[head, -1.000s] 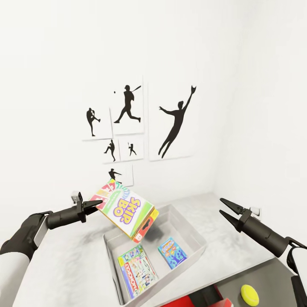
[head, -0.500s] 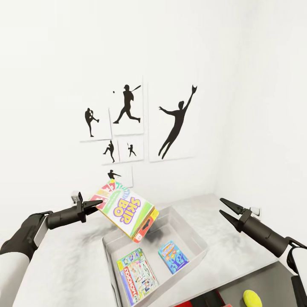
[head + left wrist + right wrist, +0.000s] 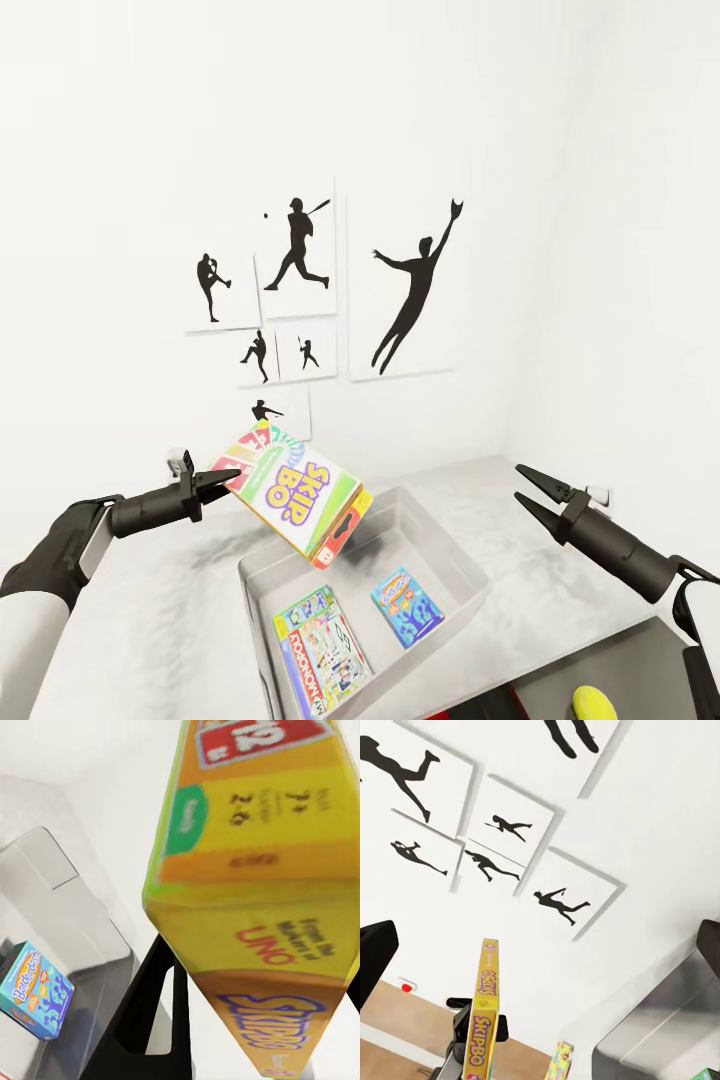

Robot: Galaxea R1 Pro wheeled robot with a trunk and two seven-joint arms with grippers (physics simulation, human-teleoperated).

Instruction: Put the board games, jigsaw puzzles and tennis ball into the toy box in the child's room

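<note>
The left end effector is clenched on one corner of the Skip-Bo game, holding it tilted above the far left corner of the toy box on the counter, apparently for dropping in. The right end effector hangs released, clear of the bin.

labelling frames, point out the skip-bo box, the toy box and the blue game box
Skip-Bo box (image 3: 290, 490), head view, on its cover.
toy box (image 3: 445, 545), head view, on its far right wall.
blue game box (image 3: 407, 607), head view, on its lid.

Black tapered forearms, white upper sleeves, pointed two-fingered black right hand.
</note>
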